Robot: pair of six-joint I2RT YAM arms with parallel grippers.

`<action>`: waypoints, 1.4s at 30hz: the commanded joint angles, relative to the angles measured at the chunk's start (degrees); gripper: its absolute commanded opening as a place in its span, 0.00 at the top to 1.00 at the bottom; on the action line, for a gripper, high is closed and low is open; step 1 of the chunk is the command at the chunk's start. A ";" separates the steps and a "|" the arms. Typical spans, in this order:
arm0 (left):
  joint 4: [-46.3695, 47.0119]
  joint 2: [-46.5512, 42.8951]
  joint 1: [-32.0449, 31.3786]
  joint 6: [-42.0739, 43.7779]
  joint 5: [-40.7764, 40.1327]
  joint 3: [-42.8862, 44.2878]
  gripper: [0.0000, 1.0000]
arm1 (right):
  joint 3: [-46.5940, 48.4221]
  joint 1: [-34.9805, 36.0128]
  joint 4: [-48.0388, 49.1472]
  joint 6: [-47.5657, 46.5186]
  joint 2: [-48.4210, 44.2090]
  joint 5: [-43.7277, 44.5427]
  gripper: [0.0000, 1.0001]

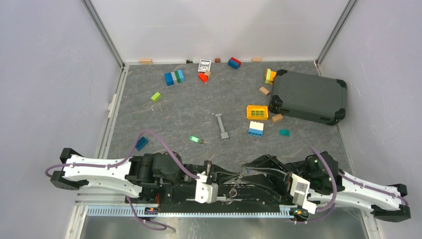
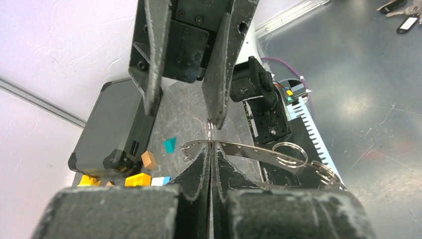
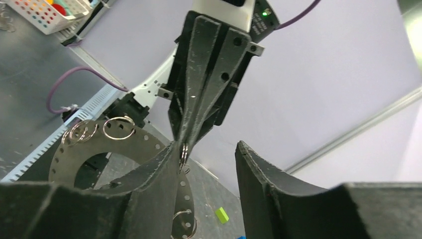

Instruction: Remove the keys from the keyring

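Observation:
My left gripper point(image 2: 210, 145) is shut on a thin silver wire keyring point(image 3: 184, 152), seen edge-on at its tips. The ring hangs on a flat perforated metal plate point(image 2: 259, 152) that carries several other wire rings point(image 3: 118, 128). My right gripper point(image 3: 209, 147) is open; its left finger point(image 3: 159, 169) touches the plate beside the keyring. Both grippers meet high over the near edge in the top view, left point(image 1: 230, 178) and right point(image 1: 246, 172). A green-headed key point(image 1: 194, 139) lies loose on the table with a small silver key point(image 1: 203, 141) beside it. I see no key on the held ring.
A long grey metal bar point(image 1: 222, 125) lies mid-table. A yellow grid block point(image 1: 257, 111), a white-and-blue brick point(image 1: 256, 129) and a dark case point(image 1: 308, 95) sit at the right. Other bricks point(image 1: 174, 77) are scattered at the back. A toothed rail point(image 2: 311, 124) runs along the near edge.

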 commanded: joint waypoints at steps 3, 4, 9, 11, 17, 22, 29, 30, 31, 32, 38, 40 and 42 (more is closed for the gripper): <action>3.09 2.89 -1.39 6.10 -5.19 3.19 0.98 | -0.41 -0.03 -0.12 -0.30 -5.15 7.83 0.47; 2.67 3.77 -1.61 7.08 -5.94 3.74 0.98 | -0.38 -0.07 -0.82 -0.12 -5.86 8.70 0.47; 1.35 5.39 -2.19 14.17 -11.01 4.50 0.98 | 1.48 -0.03 -7.59 -0.59 -7.87 9.42 0.45; 1.09 5.42 -2.19 15.97 -13.10 4.54 0.98 | 1.92 -0.05 -9.32 -0.99 -8.65 9.73 0.45; -0.34 5.28 -2.19 19.35 -17.68 4.62 0.98 | -0.28 -0.03 -11.16 0.27 -12.17 15.05 0.47; -1.05 4.30 -2.16 19.89 -18.15 4.42 0.98 | -1.07 -0.03 -12.37 0.69 -12.52 14.20 0.46; -0.64 3.78 -2.17 21.17 -18.17 4.37 0.98 | -2.02 -0.03 -11.70 0.08 -7.45 11.21 0.48; -0.69 3.66 -2.22 21.21 -18.24 4.37 0.98 | -1.99 -0.07 -11.32 0.20 -6.39 10.85 0.50; -0.69 3.55 -2.22 21.09 -18.32 4.29 0.98 | -1.99 -0.03 -10.89 0.24 -5.30 10.82 0.53; -0.69 3.32 -2.24 21.04 -18.30 4.15 0.98 | -1.93 -0.03 -10.59 0.36 -4.34 11.04 0.55; -0.16 2.22 -2.16 20.08 -18.94 3.40 0.98 | -2.46 -0.03 -6.34 2.38 -0.84 14.53 0.62; -0.19 2.21 -2.18 19.99 -18.98 3.48 0.98 | -2.86 -0.03 -4.88 3.02 -0.49 15.11 0.66; -0.16 2.29 -2.11 19.93 -18.82 3.49 0.98 | -3.07 -0.03 -3.68 3.66 -0.42 15.52 0.72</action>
